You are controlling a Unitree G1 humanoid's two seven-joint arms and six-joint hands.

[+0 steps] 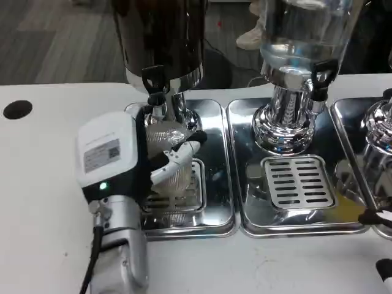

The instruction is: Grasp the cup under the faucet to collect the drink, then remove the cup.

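Three chrome drip trays are sitting side by side on the white surface in the head view, each under a drink dispenser. The left tray is carrying a dark dispenser with a black faucet pointing down. Directly under that faucet, a clear ribbed cup is standing upright on the tray's grate. The left hand is wrapping around the cup from the left, its white back facing the camera and its white and black fingers curling across the cup's front, pressing against the plastic. A green light is glowing on the wrist just above the silver forearm.

The middle tray is holding a second dispenser with a clear tank and a chrome base, and a slotted grate is lying in front of it. At the right edge of the picture, dark fingertips of the right hand are showing beside the third tray; whether they are spread or curled, I cannot tell.
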